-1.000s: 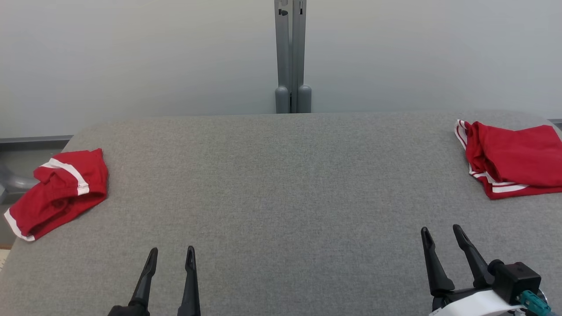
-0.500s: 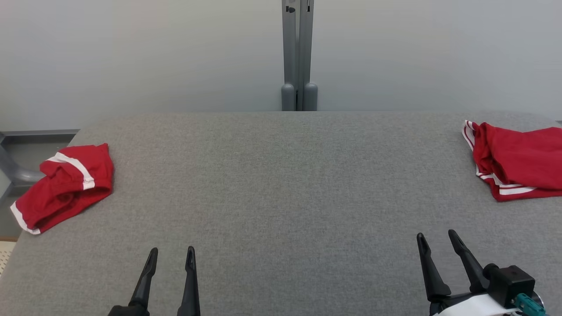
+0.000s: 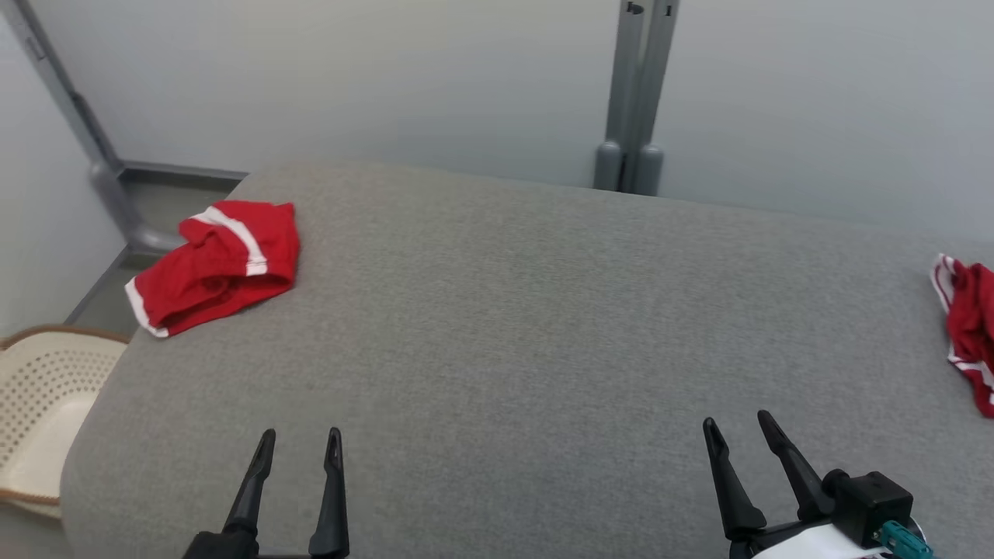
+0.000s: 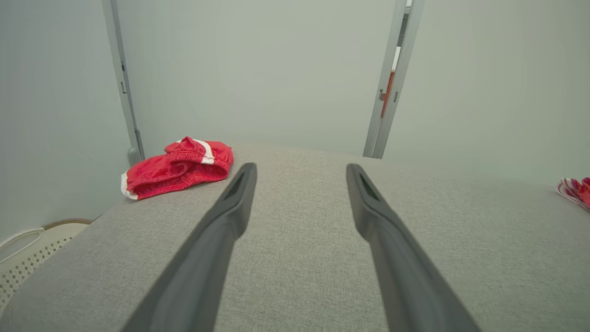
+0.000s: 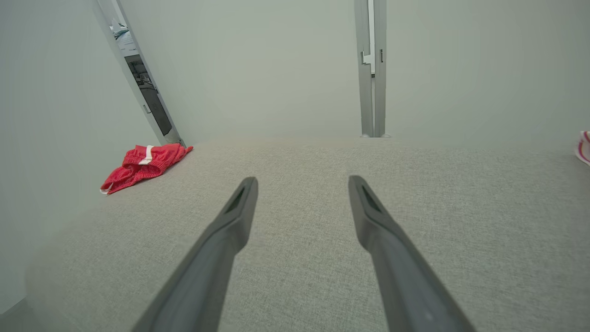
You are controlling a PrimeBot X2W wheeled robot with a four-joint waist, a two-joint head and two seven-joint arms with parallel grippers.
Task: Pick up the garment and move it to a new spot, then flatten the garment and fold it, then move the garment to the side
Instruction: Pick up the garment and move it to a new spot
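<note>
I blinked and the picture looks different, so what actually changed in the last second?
Only the robot moved: the whole robot turned left, so the red shorts show nearer the middle, the other red garment is cut by the right edge, and a pale basket appears. Nothing was grasped or released. Garments unmoved on the grey table; left claw and right claw stay open, empty.
</note>
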